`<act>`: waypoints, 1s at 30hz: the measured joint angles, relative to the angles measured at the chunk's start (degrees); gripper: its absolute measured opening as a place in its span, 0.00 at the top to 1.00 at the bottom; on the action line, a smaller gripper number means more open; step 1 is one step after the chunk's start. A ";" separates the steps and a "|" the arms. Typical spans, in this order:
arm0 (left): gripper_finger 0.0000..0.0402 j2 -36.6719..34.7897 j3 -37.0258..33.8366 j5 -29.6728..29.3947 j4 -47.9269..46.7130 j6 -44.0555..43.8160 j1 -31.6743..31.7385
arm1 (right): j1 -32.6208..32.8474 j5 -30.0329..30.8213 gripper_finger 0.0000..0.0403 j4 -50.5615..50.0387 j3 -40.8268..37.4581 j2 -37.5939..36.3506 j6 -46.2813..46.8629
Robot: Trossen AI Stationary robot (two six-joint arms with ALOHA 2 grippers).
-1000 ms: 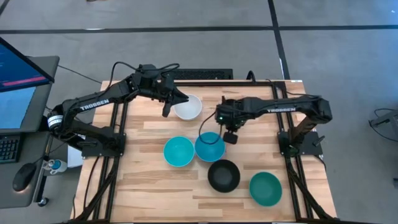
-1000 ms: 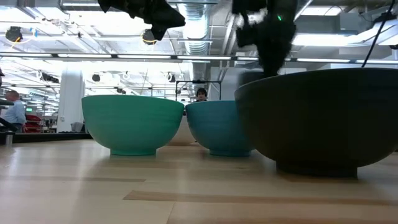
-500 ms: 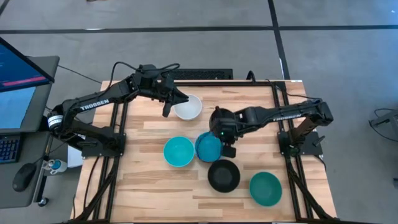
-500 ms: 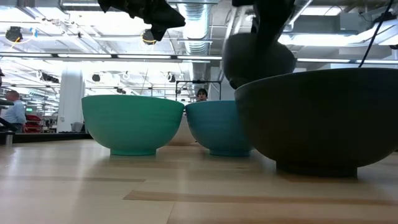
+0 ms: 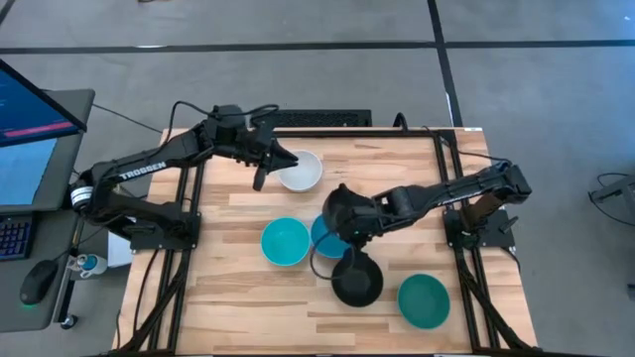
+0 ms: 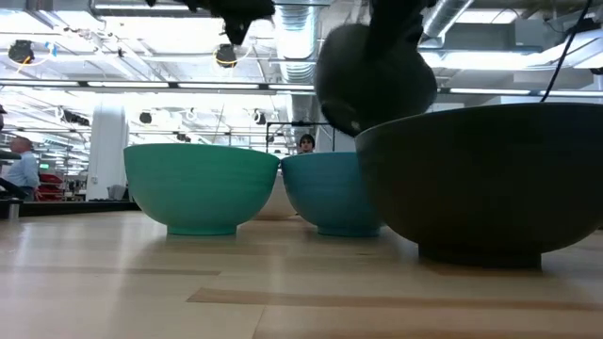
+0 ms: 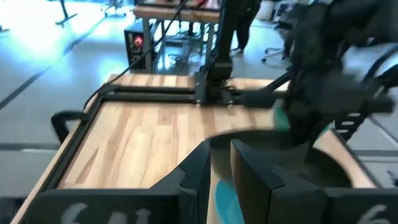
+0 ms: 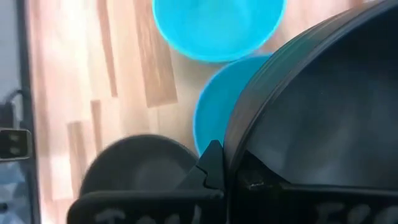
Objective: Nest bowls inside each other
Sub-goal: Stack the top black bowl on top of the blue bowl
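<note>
My right gripper (image 5: 347, 214) is shut on a black bowl (image 8: 323, 118). It holds the bowl tilted in the air above one light blue bowl (image 5: 321, 234). The second light blue bowl (image 5: 286, 242) stands beside that one. Another black bowl (image 5: 357, 281) and the teal green bowl (image 5: 424, 300) stand nearer the front edge. The white bowl (image 5: 303, 172) stands at the back. My left gripper (image 5: 286, 160) hangs above the white bowl's left rim. It is empty, with a narrow gap between its fingers (image 7: 208, 165). My right gripper pinches the held black bowl's rim (image 8: 239, 140), one finger outside the wall (image 8: 211, 163) and one inside. The bowl is lifted clear and tilted. In the low view its underside (image 6: 377, 71) shows above the standing bowls.
Dark metal rails (image 5: 189, 198) run along the table's left and right sides, and the arm bases stand there. A monitor and keyboard (image 5: 30, 119) are off the table's left. Bare wood (image 5: 248, 307) lies at the front left.
My right gripper has carried the black bowl toward the table's left and near edge, from behind the light blue bowl to above it and closer to the black bowl on the table. My left gripper has risen a little above the white bowl, which has stayed in place.
</note>
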 joint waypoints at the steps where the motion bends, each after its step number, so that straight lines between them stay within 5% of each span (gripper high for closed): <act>1: 0.86 -0.72 0.00 1.02 -0.38 0.02 -0.31 | 0.39 0.00 0.98 -0.55 -0.21 0.54 0.43; 15: 0.86 -10.34 0.20 16.64 -18.61 8.00 -4.50 | 2.94 0.07 0.98 -0.30 1.95 6.76 4.69; 30: 0.86 -11.82 -0.02 16.07 -19.68 7.38 -7.77 | 1.50 -0.05 0.98 -0.58 2.33 8.48 4.76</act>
